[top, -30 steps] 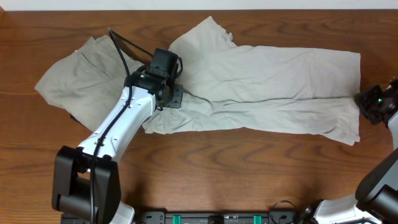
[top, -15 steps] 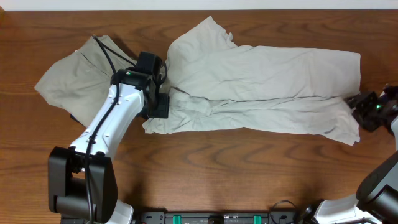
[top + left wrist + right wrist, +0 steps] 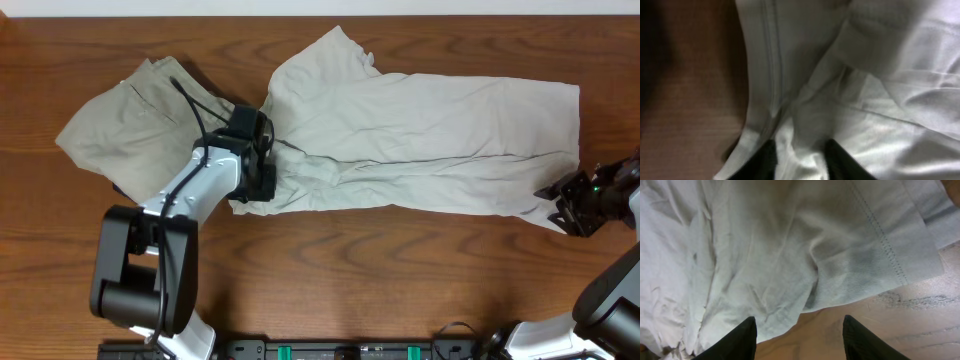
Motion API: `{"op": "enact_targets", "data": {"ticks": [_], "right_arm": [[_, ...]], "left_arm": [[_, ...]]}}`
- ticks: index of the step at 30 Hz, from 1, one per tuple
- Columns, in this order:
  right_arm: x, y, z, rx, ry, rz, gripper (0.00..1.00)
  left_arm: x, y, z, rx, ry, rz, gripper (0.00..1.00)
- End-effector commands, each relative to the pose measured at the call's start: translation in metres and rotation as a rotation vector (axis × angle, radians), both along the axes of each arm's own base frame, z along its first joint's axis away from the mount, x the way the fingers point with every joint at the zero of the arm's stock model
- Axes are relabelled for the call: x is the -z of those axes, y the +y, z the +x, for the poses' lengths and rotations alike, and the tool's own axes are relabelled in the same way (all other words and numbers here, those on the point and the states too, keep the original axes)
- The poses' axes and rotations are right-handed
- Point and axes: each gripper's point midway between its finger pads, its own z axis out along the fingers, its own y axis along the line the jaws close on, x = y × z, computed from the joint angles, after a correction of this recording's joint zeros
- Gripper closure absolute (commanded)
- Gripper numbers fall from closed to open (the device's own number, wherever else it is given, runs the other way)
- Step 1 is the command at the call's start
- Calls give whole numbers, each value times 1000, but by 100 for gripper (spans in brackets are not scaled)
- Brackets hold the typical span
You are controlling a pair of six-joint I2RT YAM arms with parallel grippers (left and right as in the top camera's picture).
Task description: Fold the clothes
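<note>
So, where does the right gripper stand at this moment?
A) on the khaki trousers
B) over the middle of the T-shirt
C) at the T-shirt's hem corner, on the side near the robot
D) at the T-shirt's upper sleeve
C: in the overhead view the right gripper is at the near hem corner of the T-shirt. Its wrist view shows open jaws at the stitched hem, with bare table beside it.

table [image 3: 400, 280]: reddish-brown — streaked wood grain | T-shirt [image 3: 430, 130]: plain pale off-white, faintly grey-beige | trousers [image 3: 115, 135], by table's left edge: darker khaki-olive | left arm [image 3: 205, 180]: white shell — black joints
</note>
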Motion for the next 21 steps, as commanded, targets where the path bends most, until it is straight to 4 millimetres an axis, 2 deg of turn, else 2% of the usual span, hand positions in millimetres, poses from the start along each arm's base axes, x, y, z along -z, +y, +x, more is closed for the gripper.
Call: {"op": "enact_targets", "data": {"ticks": [1, 4, 5, 12, 17, 21], "right_arm": [[-1, -6, -1, -20, 6, -26, 46], [3, -15, -12, -8, 62, -70, 46], [5, -19, -17, -1, 85, -91, 46], [10, -44, -37, 58, 203, -221, 48], [12, -54, -27, 92, 168, -261, 59], [22, -55, -28, 99, 158, -272, 65]], "left_arm": [[10, 2, -1, 29, 16, 16, 77], [15, 3, -2, 42, 30, 25, 92], [16, 4, -3, 41, 36, 30, 94], [16, 13, -9, 5, 61, 55, 94], [16, 13, -8, 5, 59, 54, 94], [16, 13, -9, 6, 60, 54, 94]]}}
